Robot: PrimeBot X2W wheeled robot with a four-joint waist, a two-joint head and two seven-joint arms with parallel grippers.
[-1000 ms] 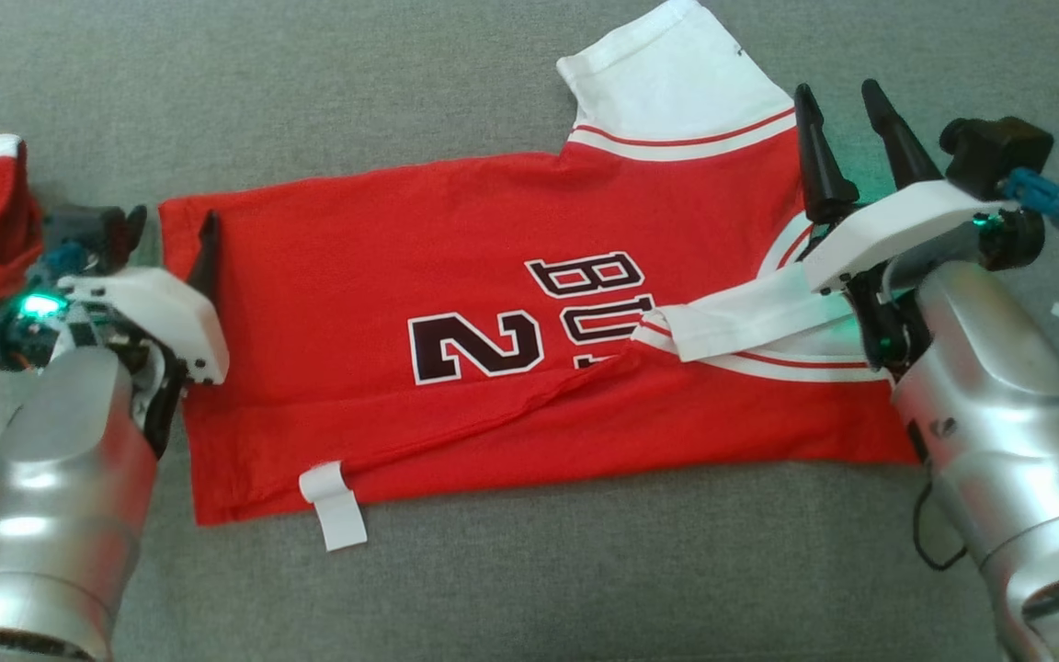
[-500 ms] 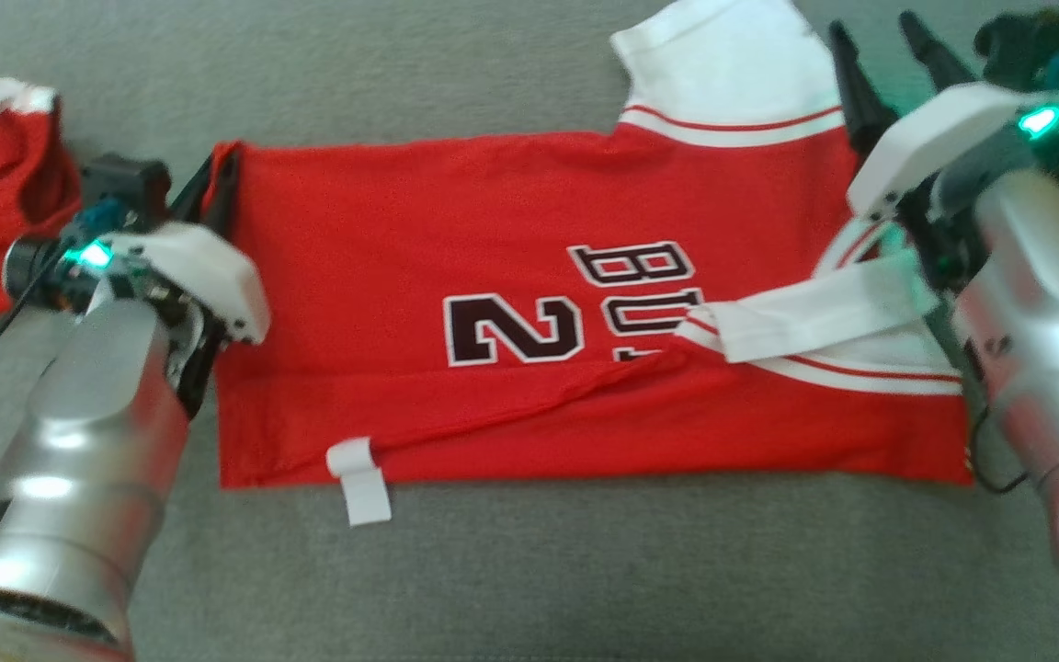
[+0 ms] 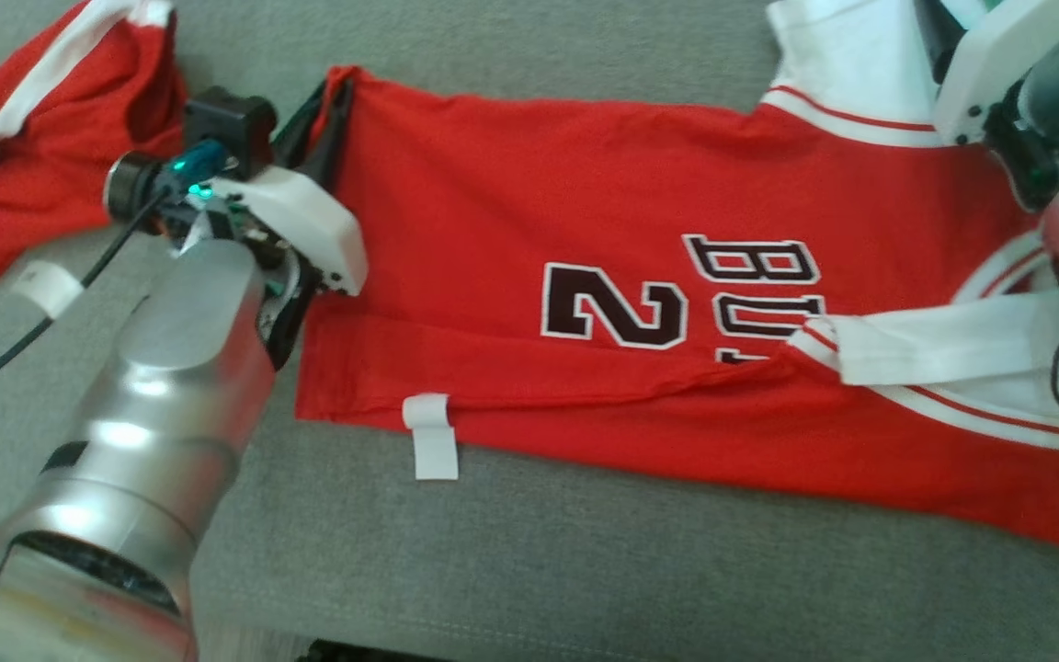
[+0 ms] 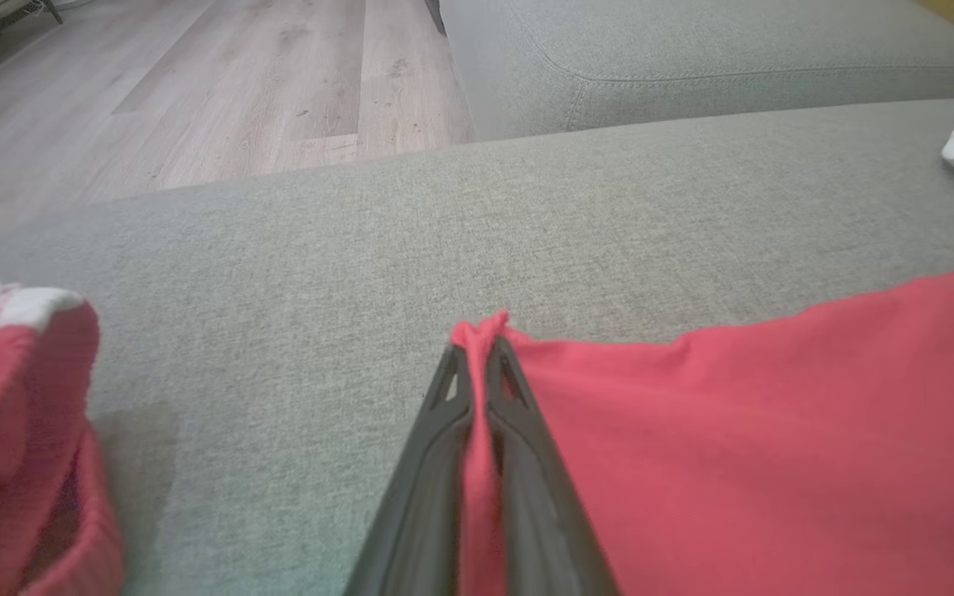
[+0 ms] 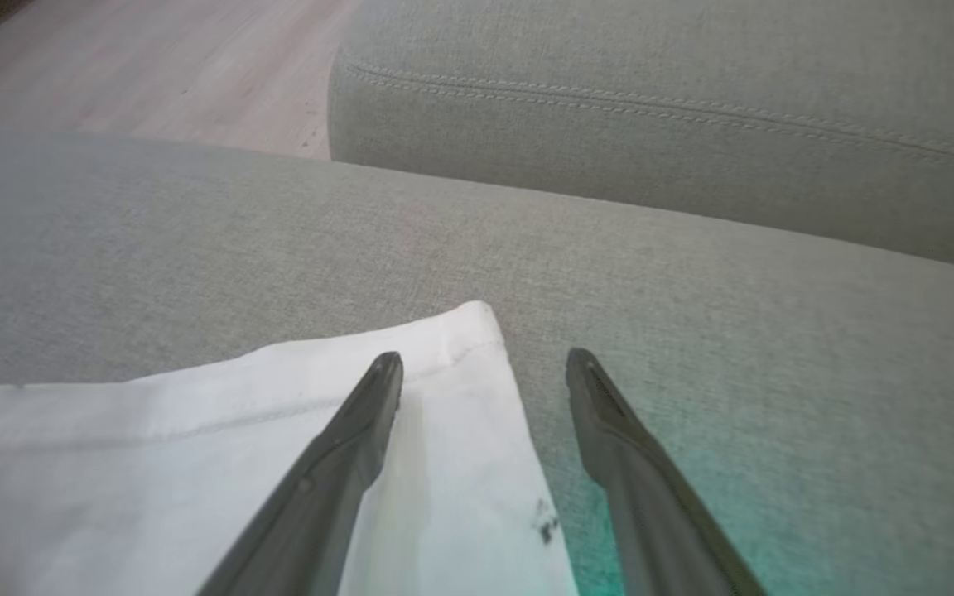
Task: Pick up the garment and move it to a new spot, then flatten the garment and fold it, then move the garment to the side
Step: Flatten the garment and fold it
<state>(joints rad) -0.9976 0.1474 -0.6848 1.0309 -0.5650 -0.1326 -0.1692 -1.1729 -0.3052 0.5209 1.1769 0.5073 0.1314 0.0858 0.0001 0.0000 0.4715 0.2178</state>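
On the grey sofa seat (image 3: 585, 570) the red jersey (image 3: 585, 202) lies spread out, print side up, with a black "2" and part of "BU" lettering showing. A white sleeve (image 3: 851, 64) sits at its far right corner, and a second white-trimmed sleeve (image 3: 943, 336) is folded across the chest. The near edge is folded over in a long band, and a white label (image 3: 431, 439) sticks out from it onto the cushion.

Left gripper (image 4: 477, 356) is clamped on the jersey's far left corner — the wrist view shows both dark fingers pressed together on a ridge of red cloth, with a small tuft poking past the tips.

Right gripper (image 5: 485, 364) has its fingers wide apart and grips nothing. One finger is over the white sleeve's corner, the other over bare cushion just beside the sleeve edge — contact cannot be told.

A crumpled red-and-white garment (image 3: 42, 138) lies at the left, apart from the jersey. Wooden floor (image 4: 195, 83) and a grey back cushion (image 4: 692, 58) lie beyond the seat.
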